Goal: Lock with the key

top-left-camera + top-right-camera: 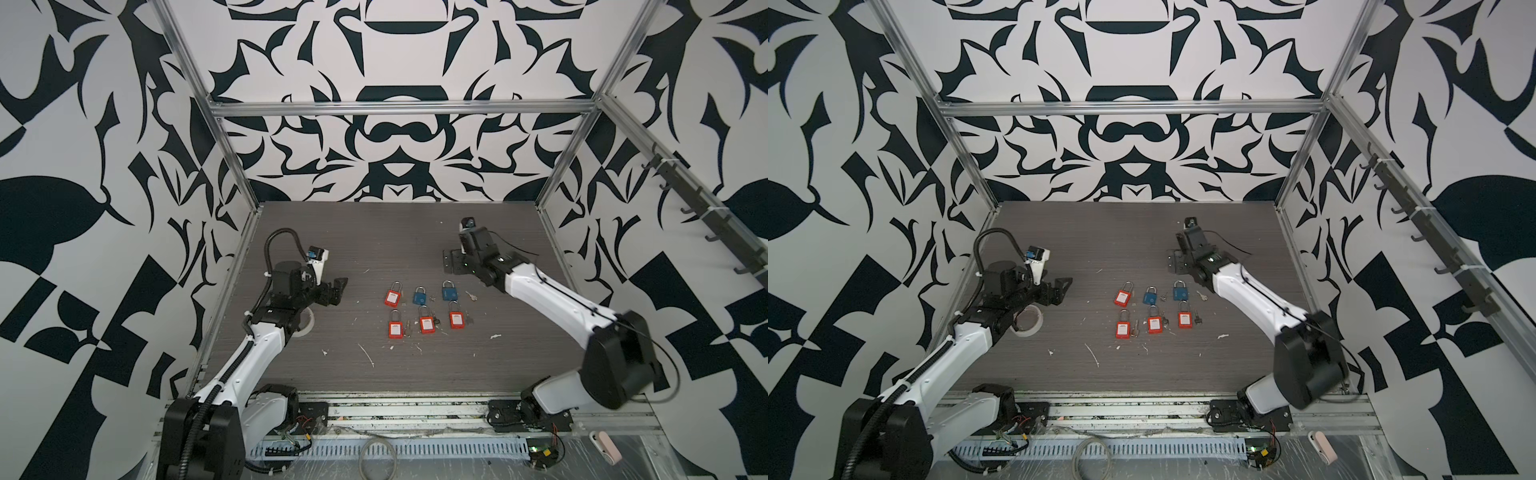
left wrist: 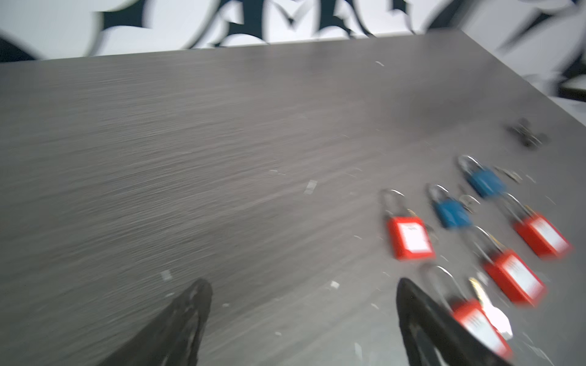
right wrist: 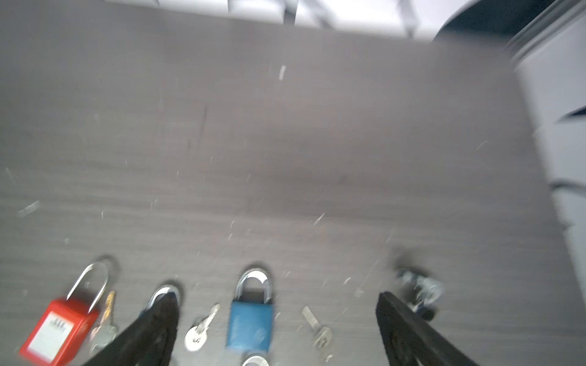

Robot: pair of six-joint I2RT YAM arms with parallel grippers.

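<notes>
Six locks (image 1: 419, 297), keys (image 1: 471, 296) beside them, lie mid tabletop (image 1: 374, 232). Left of the locks the left hand (image 2: 302, 285) is spread, empty; right-rear of them the right hand (image 3: 276, 299) likewise. Bare tabletop runs behind them to the wall (image 1: 395, 166).

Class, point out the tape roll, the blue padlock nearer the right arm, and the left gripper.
Tape roll (image 1: 1038, 324): a top view, on its white rim.
Blue padlock nearer the right arm (image 1: 449, 294): a top view, on its body.
Left gripper (image 2: 302, 286): left wrist view, midway between the open fingertips.
</notes>
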